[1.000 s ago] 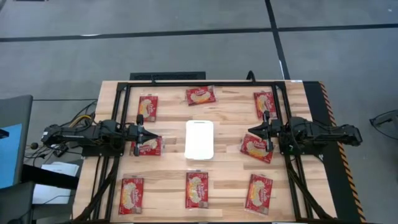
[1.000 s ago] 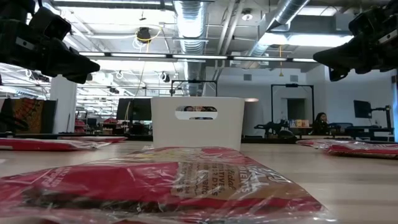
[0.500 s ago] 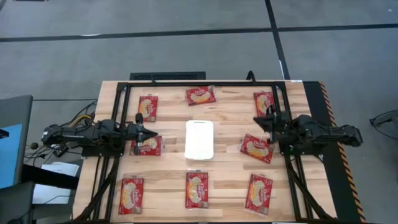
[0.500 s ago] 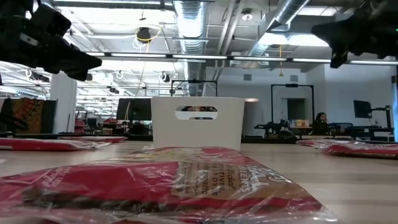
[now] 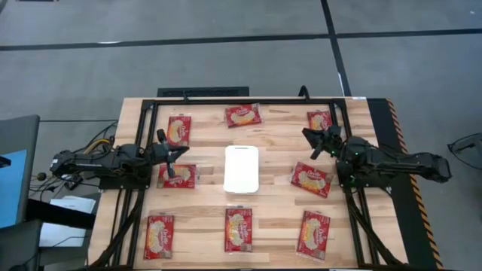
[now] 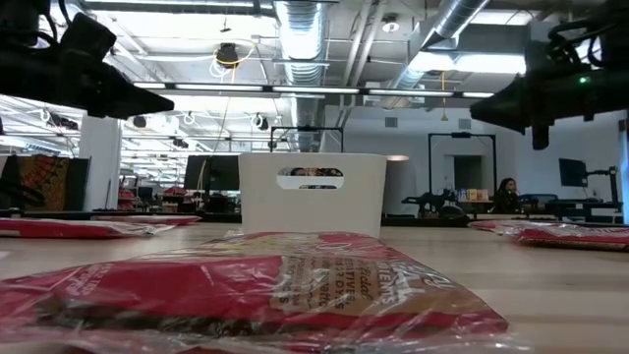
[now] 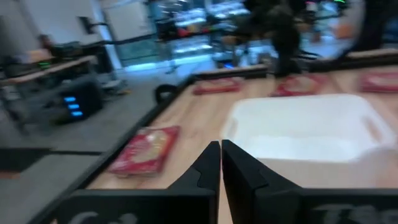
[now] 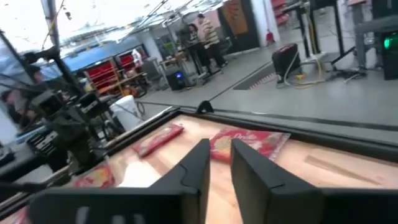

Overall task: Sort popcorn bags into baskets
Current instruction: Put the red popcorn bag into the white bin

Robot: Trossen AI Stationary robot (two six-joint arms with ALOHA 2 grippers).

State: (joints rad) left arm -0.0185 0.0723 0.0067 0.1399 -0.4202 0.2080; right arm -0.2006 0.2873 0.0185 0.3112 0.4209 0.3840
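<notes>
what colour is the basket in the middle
White, plain; the basket shows best in the high view.

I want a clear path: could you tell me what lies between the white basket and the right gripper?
In the high view, only bare wood separates the basket from the right gripper.

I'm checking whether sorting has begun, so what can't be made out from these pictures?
- Basket interior: low view, its front wall hides it.
- Packet print: high view, too small on every popcorn bag.
- Right gripper finger gap: right wrist view shows it narrow; not clearly open or shut.
</notes>
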